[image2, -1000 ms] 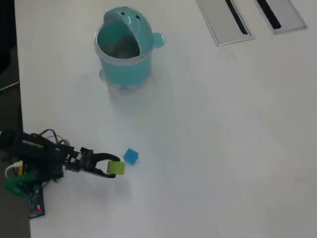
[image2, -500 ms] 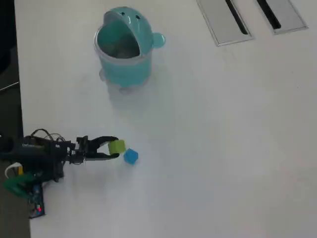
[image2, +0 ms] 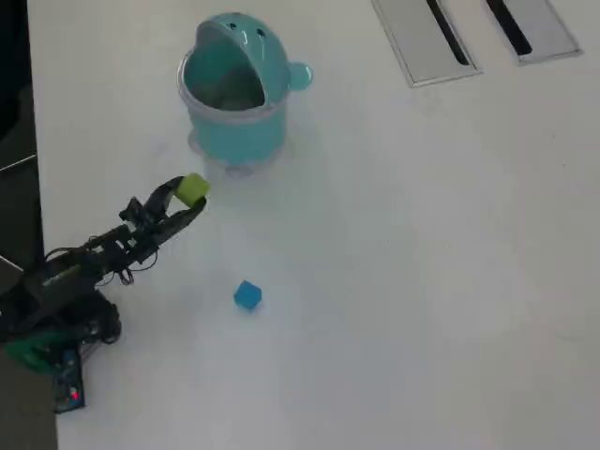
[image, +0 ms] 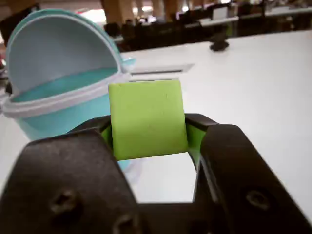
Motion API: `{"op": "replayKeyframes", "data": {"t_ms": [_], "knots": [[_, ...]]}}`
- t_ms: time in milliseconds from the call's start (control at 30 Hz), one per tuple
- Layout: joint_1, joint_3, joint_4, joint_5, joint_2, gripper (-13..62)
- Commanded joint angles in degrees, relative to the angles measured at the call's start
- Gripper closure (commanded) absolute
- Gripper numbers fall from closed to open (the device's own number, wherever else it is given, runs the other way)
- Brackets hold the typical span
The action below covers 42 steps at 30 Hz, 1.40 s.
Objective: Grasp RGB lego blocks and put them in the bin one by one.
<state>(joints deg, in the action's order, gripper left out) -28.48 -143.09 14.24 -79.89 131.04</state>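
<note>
My gripper is shut on the yellow-green lego block, held above the table just below and left of the light-teal bin in the overhead view. In the wrist view the block sits squeezed between the two black jaws of the gripper, with the bin behind it at the left, its domed lid swung open. The blue lego block lies alone on the white table, below the bin. No red block shows in either view.
Two flat grey slotted panels are set into the table at the top right of the overhead view. The table's left edge runs beside the arm's base, where cables lie.
The gripper has lifted the yellow-green block away from beside the blue block and swung it up toward the bin. The blue block stayed put.
</note>
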Motion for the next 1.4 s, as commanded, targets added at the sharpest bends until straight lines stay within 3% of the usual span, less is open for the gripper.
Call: {"op": "replayKeyframes", "data": {"t_ms": [0, 200, 567, 933, 1367], "knots": [[-2.1, 7.5, 1.4, 0.5, 1.2, 37.0], [-12.5, 17.3, 2.4, 1.4, -8.3, 37.0], [-20.8, 38.0, 2.0, 1.2, -26.4, 36.9], [-23.6, 56.4, 0.4, 0.9, -42.1, 36.9], [-23.4, 88.2, -4.3, 0.7, -66.6, 36.9]]}}
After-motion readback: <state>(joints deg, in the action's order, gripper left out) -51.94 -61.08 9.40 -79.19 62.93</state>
